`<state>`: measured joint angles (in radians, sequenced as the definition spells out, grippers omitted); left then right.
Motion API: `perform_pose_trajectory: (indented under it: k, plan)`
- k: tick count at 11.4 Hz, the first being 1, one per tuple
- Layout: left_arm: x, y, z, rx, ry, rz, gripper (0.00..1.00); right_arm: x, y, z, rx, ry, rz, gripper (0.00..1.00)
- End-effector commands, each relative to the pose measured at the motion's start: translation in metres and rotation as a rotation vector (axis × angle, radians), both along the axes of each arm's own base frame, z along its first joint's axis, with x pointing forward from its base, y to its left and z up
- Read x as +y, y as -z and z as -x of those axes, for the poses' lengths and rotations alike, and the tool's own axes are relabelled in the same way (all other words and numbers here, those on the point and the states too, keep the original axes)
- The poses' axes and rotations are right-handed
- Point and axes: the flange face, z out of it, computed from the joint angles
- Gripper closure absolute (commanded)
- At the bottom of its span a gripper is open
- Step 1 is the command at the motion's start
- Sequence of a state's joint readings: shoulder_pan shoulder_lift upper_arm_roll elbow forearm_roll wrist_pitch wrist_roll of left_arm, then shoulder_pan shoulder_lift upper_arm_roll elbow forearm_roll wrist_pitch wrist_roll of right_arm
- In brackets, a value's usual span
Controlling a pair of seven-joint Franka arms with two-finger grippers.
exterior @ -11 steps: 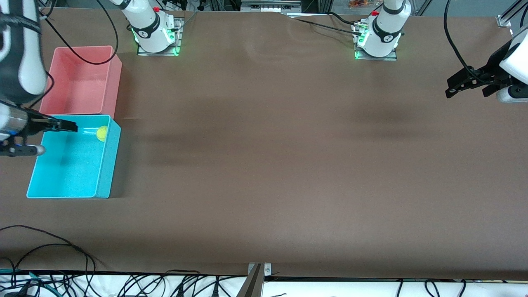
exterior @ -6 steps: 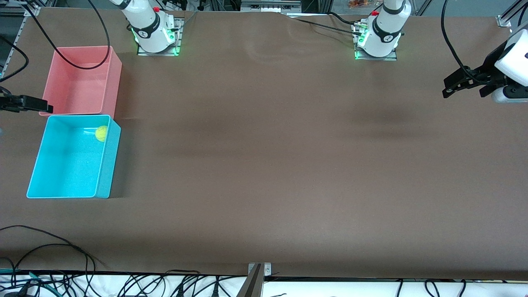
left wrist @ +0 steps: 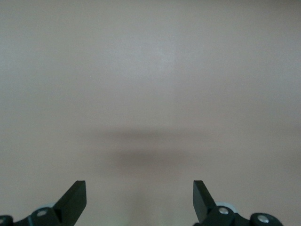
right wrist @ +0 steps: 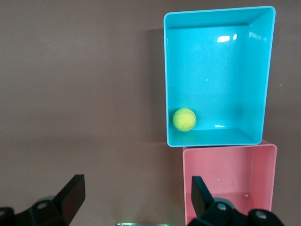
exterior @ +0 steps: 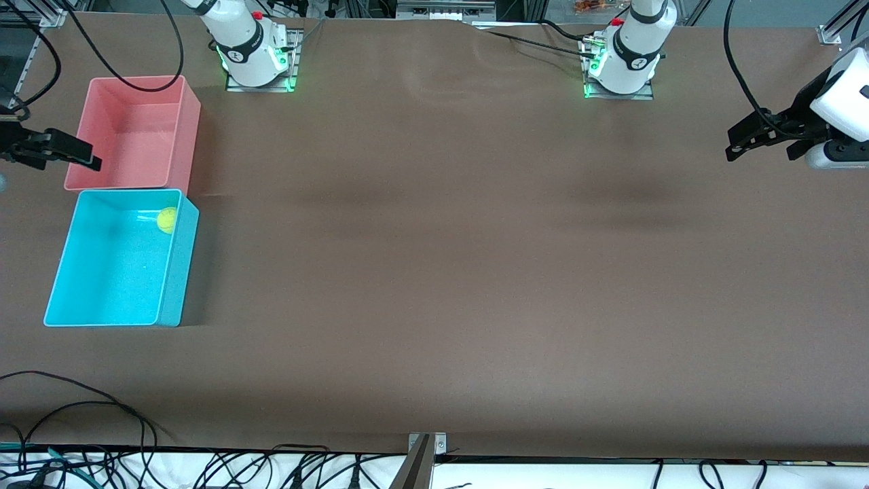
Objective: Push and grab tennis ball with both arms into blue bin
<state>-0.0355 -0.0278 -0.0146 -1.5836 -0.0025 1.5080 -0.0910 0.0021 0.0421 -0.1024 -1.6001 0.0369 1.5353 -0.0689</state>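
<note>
In the corner of the blue bin (exterior: 102, 312) that lies toward the robots' bases and toward the middle of the counter, the tennis ball (exterior: 166, 219) sits on the bin floor, close against the walls there. The right wrist view shows the tennis ball (right wrist: 184, 119) tucked into that same corner of the blue bin (right wrist: 265, 75), with nothing gripping it. Just beside the blue bin, farther from the front camera and touching or nearly touching it, stands a pink bin (exterior: 190, 129) of about the same size. Both bins are at the right arm's end of the brown counter (exterior: 434, 272). The right gripper (exterior: 64, 152) hangs in the air by the outer wall of the pink bin, its fingers spread wide and holding nothing. At the left arm's end of the counter, well apart from the bins, the left gripper (exterior: 757, 136) hovers over bare counter, likewise spread wide and empty.
</note>
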Motion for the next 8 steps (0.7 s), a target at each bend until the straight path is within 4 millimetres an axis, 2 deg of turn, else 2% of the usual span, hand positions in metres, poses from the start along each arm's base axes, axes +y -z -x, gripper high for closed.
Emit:
perform_pose_trajectory:
  k: [1, 3, 5, 8]
  plan:
    - [-0.004, -0.006, -0.008, -0.003, 0.003, 0.012, 0.0, 0.005, 0.0, 0.009, -0.034, 0.017, 0.012, 0.0]
    - [-0.004, -0.005, -0.012, -0.003, 0.002, 0.013, 0.0, 0.006, 0.009, 0.007, -0.009, 0.015, 0.009, 0.0]
    - [-0.005, -0.005, -0.012, -0.003, 0.005, 0.012, 0.0, 0.006, 0.007, 0.008, -0.007, 0.013, 0.014, 0.0]
    - [0.008, -0.006, -0.012, -0.004, -0.021, 0.012, 0.0, 0.007, 0.002, 0.007, -0.025, 0.011, 0.018, 0.0]
